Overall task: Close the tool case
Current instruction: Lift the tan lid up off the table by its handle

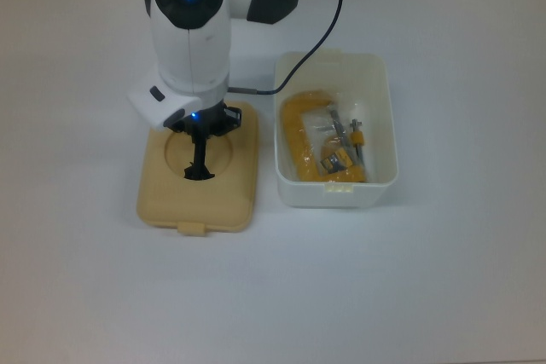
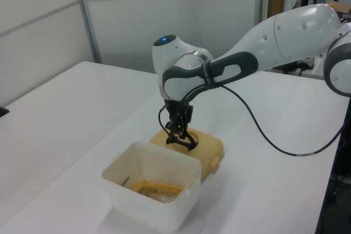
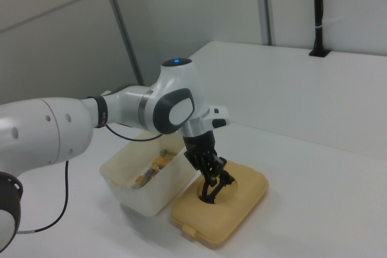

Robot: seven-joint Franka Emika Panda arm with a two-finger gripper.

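Gripper (image 1: 200,162) points straight down over the lid (image 1: 198,170), fingers pinched together on the black handle (image 3: 213,193) that stands up from the lid's round recess. In the left view the lid looks tipped, its near edge riding slightly above the table (image 1: 444,279); whether any part of it touches the surface cannot be told. Lid's small front tab (image 1: 191,229) faces the table's near edge in the top view.

White tub (image 1: 384,117) sits uncovered just beside the lid, on the top view's right, with a narrow strip of bare table between them. Both are near the middle of the table. Inside the tub: yellow stuff in clear plastic wrap (image 1: 309,138) and a few small metal parts (image 1: 355,135). A black cable (image 1: 324,30) runs from the arm (image 2: 285,36) above the tub's far corner to the wrist.

Case is open: lid off, tub contents exposed.
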